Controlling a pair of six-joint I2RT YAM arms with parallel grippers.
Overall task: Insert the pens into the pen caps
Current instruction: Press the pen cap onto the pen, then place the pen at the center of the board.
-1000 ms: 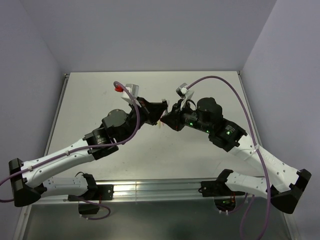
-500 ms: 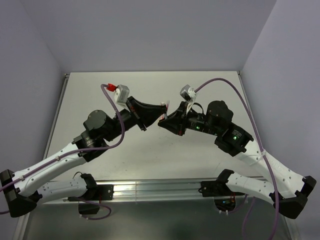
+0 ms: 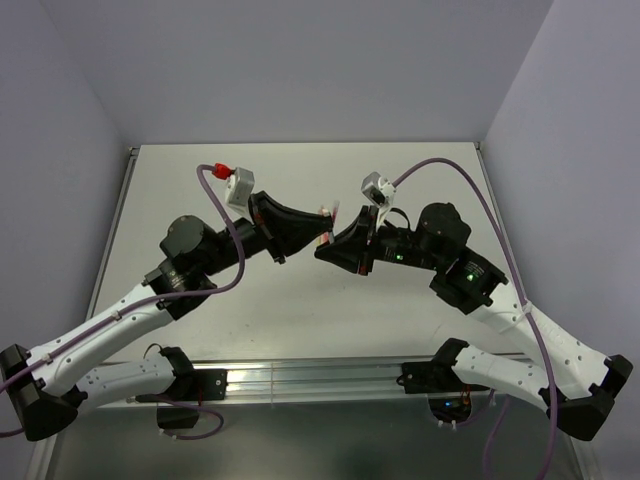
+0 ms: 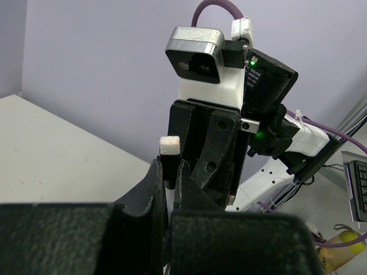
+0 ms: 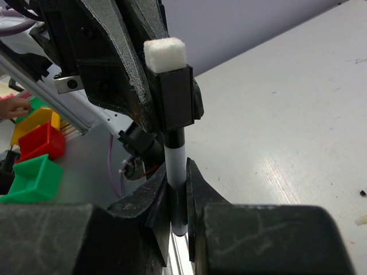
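The right gripper [image 5: 178, 172] was clamped on the thin white-and-black pen [image 5: 174, 152], the left gripper [image 4: 169, 166] pinched on the short black white-ended cap [image 5: 174, 94] — both raised above the pale table [image 3: 300, 300], probably to press them together.

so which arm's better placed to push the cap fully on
left, probably: the left tool is shut on the black cap itself; the right tool is shut lower on the pen shaft, so it can just brace
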